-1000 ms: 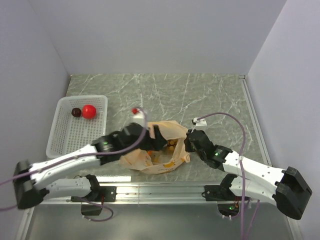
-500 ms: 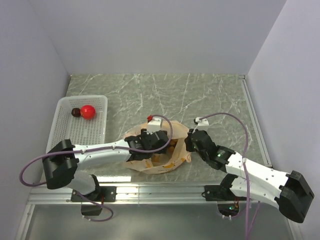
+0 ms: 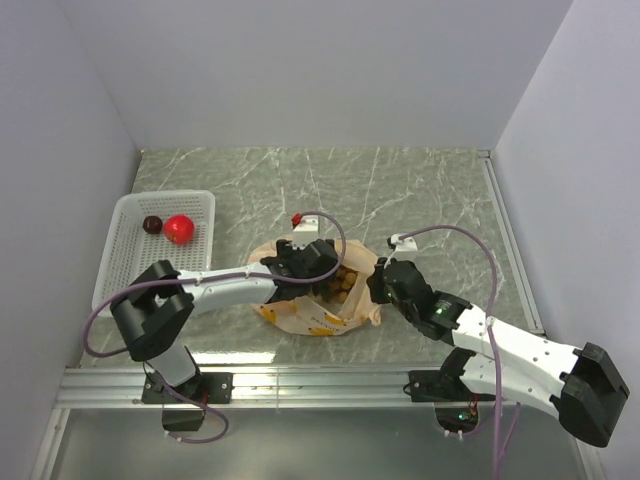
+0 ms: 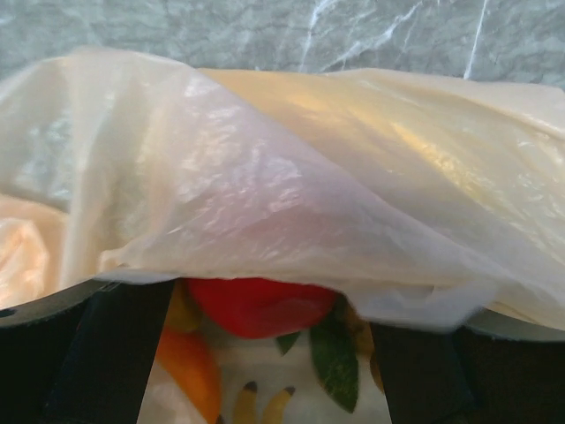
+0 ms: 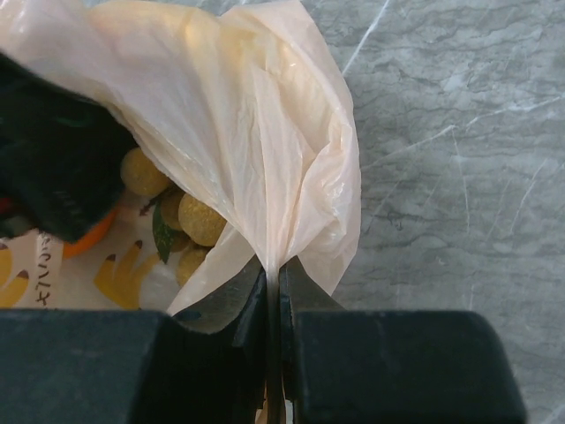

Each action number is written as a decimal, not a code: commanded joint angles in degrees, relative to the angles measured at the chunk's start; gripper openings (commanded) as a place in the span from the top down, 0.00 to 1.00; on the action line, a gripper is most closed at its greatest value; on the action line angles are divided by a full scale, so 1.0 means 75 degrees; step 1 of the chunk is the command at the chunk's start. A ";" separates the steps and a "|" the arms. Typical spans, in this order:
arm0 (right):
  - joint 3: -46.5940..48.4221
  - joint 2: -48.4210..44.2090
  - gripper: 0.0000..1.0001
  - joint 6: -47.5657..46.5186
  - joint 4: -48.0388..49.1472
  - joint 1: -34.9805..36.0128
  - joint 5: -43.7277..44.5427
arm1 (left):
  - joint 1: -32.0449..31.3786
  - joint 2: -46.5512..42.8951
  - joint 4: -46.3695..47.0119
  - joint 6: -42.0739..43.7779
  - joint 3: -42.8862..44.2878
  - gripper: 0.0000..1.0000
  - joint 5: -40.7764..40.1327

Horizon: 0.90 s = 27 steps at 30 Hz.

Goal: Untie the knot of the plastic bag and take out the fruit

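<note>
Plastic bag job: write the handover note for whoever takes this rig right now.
Left gripper: open, reaching into the plastic bag; a red fruit sits between its fingers, not gripped.
Right gripper: shut on the bag's edge film.
Done: bag mouth open, no knot in view; a second red fruit and a dark maroon fruit lie in the white basket.
To do: lift out the red fruit, tan cluster, orange and anything hidden beneath.
</note>
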 commanded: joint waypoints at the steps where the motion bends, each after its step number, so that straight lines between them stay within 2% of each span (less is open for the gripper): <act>1: 0.0070 0.0044 0.87 0.0100 0.0245 -0.0029 -0.0002 | 0.0041 0.0361 0.0333 0.0192 0.0213 0.09 0.0264; 8: 0.0000 0.0372 0.87 0.0159 0.0550 0.0029 -0.0201 | 0.0041 0.0690 0.0989 0.0028 -0.0056 0.13 -0.0216; 12: 0.0012 0.0443 0.87 0.0159 0.0585 0.0088 -0.0178 | 0.0041 0.0609 0.1376 0.0122 -0.0232 0.25 -0.0427; 15: 0.0024 0.0408 0.87 0.0136 0.0550 0.0088 -0.0119 | 0.0041 0.0387 0.1388 0.0157 -0.0360 0.43 -0.0439; 16: 0.0024 0.0408 0.87 0.0124 0.0515 0.0088 -0.0084 | 0.0041 0.0304 0.1319 0.0157 -0.0373 0.55 -0.0416; 18: 0.0059 0.0373 0.87 0.0101 0.0480 0.0088 -0.0003 | 0.0041 0.0001 0.1178 0.0180 -0.0466 0.62 -0.0311; 19: 0.0070 0.0384 0.87 0.0089 0.0445 0.0088 0.0021 | 0.0029 -0.0117 0.1085 0.0157 -0.0490 0.69 -0.0276; 23: 0.0211 0.0373 0.88 -0.0005 0.0234 0.0088 0.0349 | -0.0017 -0.0890 0.0500 0.0274 -0.0735 0.78 0.0321; 26: 0.0328 0.0349 0.88 -0.0040 0.0035 0.0064 0.0689 | -0.0088 -0.1593 0.0275 0.0414 -0.1016 0.78 0.0942; 27: 0.0363 0.0361 0.88 -0.0075 0.0000 0.0064 0.0771 | -0.0111 -0.1943 0.0275 0.0624 -0.1203 0.78 0.1547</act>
